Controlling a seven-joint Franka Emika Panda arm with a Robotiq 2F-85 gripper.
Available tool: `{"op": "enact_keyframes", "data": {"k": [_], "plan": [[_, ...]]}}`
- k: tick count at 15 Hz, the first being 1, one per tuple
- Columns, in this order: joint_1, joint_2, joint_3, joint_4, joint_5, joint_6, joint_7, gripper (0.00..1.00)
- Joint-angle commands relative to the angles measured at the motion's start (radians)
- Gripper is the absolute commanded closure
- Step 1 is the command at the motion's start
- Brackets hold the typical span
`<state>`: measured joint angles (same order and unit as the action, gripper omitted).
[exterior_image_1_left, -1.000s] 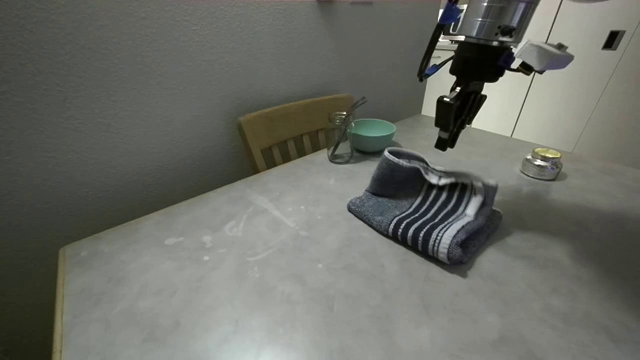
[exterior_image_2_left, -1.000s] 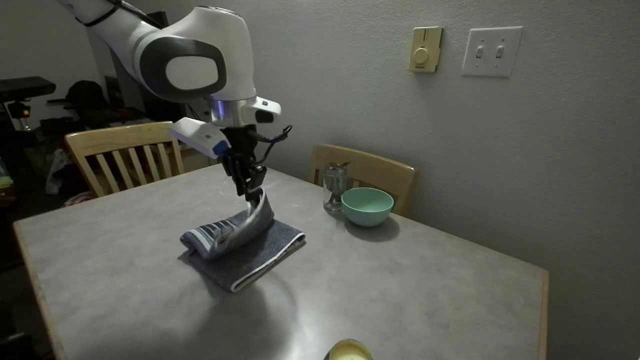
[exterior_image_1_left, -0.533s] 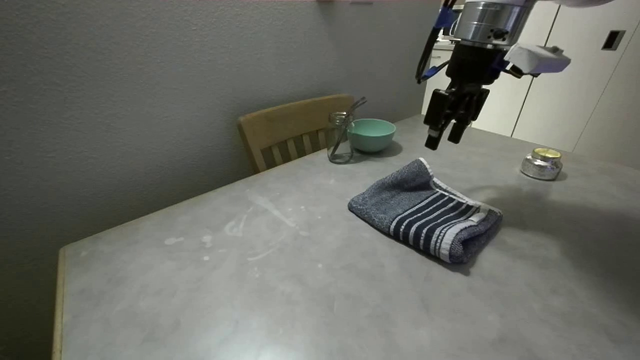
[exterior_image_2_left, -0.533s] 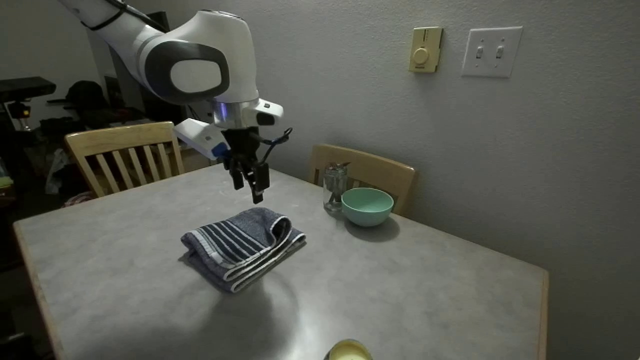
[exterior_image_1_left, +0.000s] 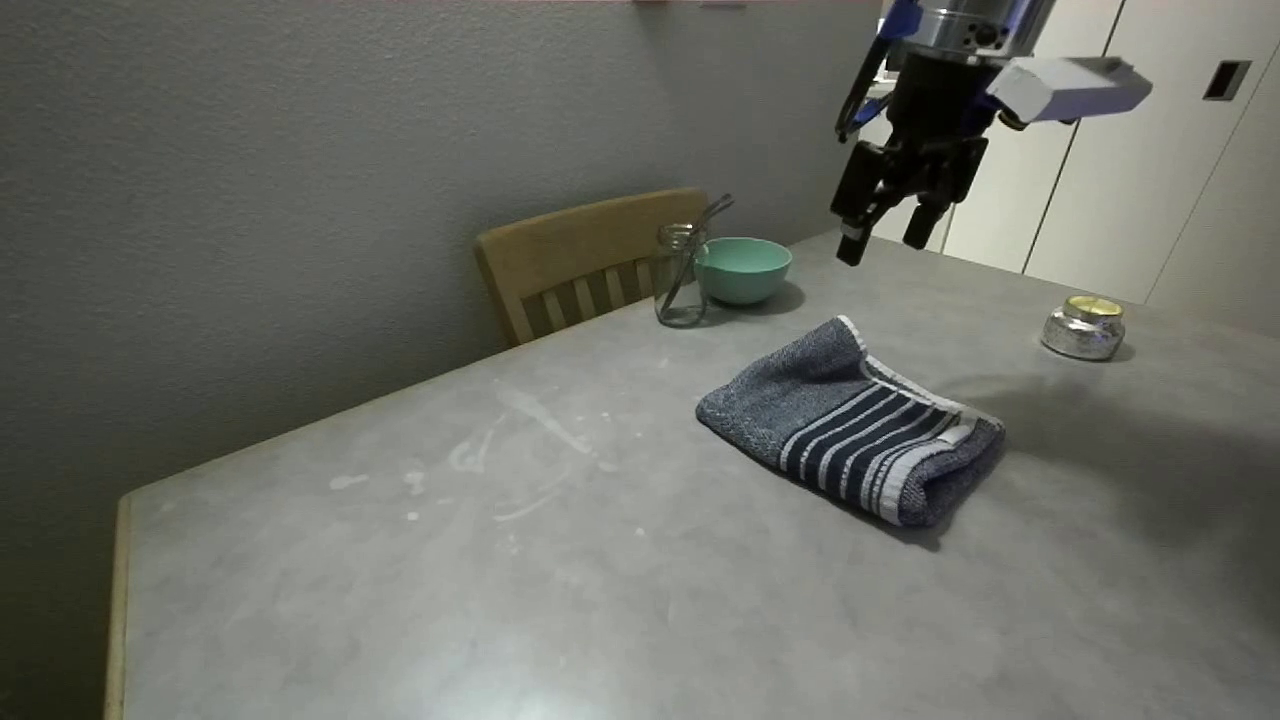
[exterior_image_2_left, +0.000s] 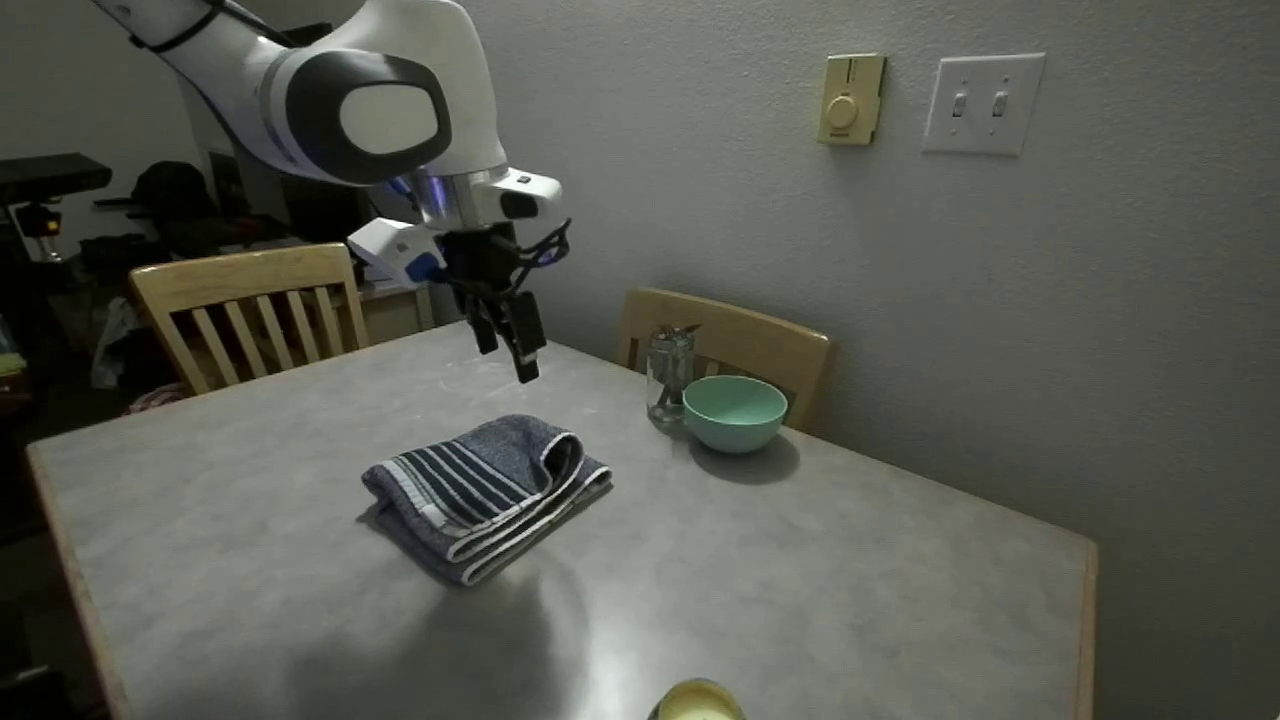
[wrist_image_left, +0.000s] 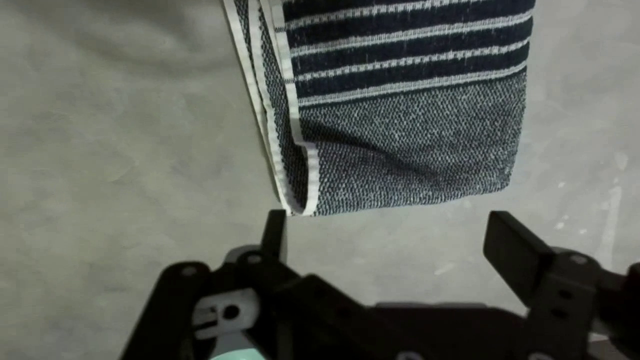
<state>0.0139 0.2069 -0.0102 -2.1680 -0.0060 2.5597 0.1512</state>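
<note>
Above the matt grey tabletop with a pale wooden edge (exterior_image_1_left: 480, 600), I am holding the black two-finger gripper (exterior_image_1_left: 883, 248) raised, its jaws standing wide apart and gripping nothing. On the tabletop below it, the folded blue-grey cloth towel with navy and white stripes (wrist_image_left: 415, 125) is lying, and the fingertips (wrist_image_left: 520, 255) are not touching it.

In the wrist view, the towel is lying below and just ahead of the fingertips, its plain end nearest and its striped part running out of the frame. The long axis is extending across the stripes, away from the gripper; the opening between the fingertips is spanning the short side, parallel to the stripes. The white-hemmed open edge is lining up roughly with one finger, and its upper layer is curling into a loop at that corner.

Around the towel, a mint-green round bowl (exterior_image_2_left: 735, 415) and a clear glass jar (exterior_image_2_left: 660, 370) holding thin metallic utensils (exterior_image_1_left: 716, 207) are standing side by side near the plain end; I am judging both to be the likeliest obstacles. A silver round jar with a yellow top (exterior_image_1_left: 1083, 332) is standing apart, facing the hemmed edge.
</note>
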Motion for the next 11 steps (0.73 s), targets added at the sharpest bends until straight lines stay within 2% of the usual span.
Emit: {"op": "enact_keyframes", "data": {"k": [1, 4, 5, 11], "plan": [[0.031, -0.070, -0.036, -0.029, -0.095, 0.002, 0.150, 0.00], [0.036, -0.102, -0.041, -0.028, -0.144, -0.021, 0.276, 0.00], [0.023, -0.065, -0.027, -0.001, -0.115, -0.008, 0.213, 0.00], [0.024, -0.083, -0.027, -0.008, -0.124, -0.011, 0.257, 0.00]]}}
